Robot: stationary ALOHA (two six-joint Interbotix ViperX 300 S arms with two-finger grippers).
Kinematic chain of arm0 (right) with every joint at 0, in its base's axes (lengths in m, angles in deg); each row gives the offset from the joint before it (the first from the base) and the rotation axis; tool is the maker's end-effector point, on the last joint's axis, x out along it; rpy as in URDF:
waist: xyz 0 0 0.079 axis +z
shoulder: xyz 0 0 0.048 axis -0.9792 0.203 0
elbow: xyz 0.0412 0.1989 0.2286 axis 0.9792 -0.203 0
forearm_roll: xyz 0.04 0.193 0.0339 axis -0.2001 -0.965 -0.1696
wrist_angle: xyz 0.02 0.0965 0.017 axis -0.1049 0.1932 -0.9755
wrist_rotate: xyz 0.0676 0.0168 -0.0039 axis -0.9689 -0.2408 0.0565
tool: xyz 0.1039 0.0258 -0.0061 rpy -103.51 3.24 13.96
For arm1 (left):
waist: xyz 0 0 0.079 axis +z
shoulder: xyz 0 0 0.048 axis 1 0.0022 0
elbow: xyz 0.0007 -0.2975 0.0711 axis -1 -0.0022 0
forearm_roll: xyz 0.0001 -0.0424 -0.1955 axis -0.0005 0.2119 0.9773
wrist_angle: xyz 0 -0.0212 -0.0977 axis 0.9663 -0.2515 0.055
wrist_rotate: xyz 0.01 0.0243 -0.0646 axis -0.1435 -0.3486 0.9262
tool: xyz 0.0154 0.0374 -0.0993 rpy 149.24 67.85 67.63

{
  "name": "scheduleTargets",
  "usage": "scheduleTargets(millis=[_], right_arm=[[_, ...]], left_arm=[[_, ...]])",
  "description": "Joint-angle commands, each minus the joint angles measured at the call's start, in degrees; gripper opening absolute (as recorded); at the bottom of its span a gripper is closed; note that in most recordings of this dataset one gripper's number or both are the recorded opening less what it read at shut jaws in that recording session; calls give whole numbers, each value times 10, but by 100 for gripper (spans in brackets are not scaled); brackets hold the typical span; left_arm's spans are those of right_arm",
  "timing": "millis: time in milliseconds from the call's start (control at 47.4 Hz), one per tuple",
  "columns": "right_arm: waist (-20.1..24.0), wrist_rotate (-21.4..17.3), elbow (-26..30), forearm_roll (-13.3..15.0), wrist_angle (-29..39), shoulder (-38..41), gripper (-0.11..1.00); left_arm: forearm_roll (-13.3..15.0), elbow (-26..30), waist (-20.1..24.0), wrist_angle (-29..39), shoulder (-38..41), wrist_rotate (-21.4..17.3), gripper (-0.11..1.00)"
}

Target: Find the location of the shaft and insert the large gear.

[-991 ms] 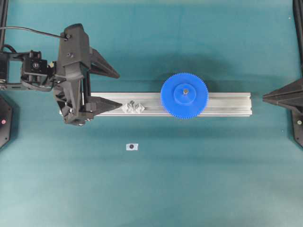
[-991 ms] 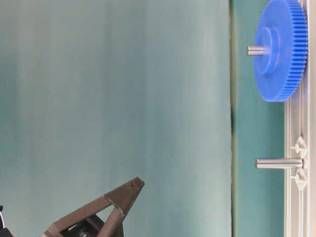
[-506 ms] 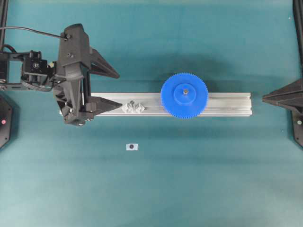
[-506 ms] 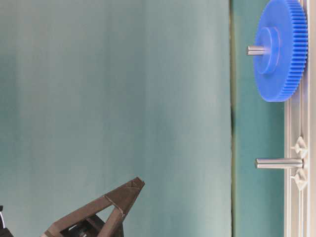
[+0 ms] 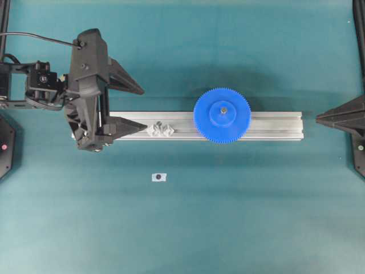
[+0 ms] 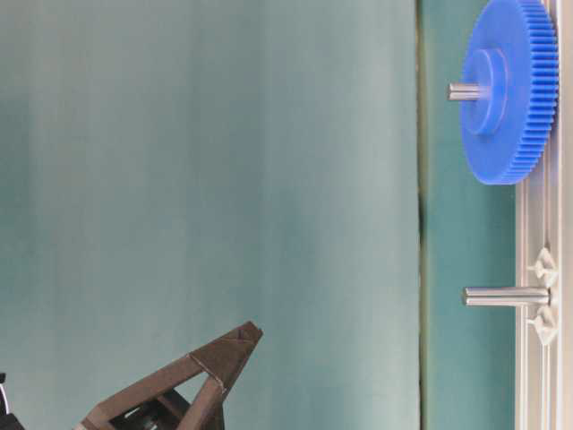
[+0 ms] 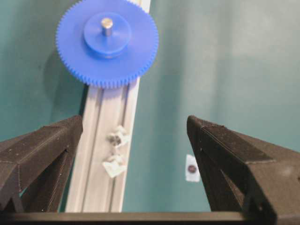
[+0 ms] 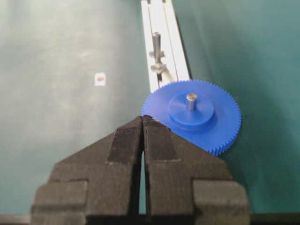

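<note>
Nothing moved; large gear (image 5: 222,115) seated on shaft (image 7: 107,25) on rail (image 5: 274,125); left gripper (image 7: 133,133) jaws wide apart, empty; right gripper (image 8: 143,123) jaws closed, empty.

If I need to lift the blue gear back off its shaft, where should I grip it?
Probably the raised hub of the large gear, coming straight down from above. The gear lies flat on the rail with the shaft poking up through its centre, so the jaws should straddle that pin.

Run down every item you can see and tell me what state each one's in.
large gear: seated on its shaft, flat on the rail, nothing holding it
second shaft: upright, bare
rail: flat on the table
white tag: flat, beside the rail
left tool: open, empty
right tool: shut, empty
</note>
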Motion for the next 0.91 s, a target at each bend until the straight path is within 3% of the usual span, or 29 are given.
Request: scheduleTargets(millis=[0, 886], right_arm=[[-2, -4, 5, 0, -5, 5, 2], [-2, -4, 4, 0, -7, 5, 2]], left_arm=[[-1, 6, -2, -5, -4, -1, 92], [-1, 5, -2, -10, -4, 1, 92]])
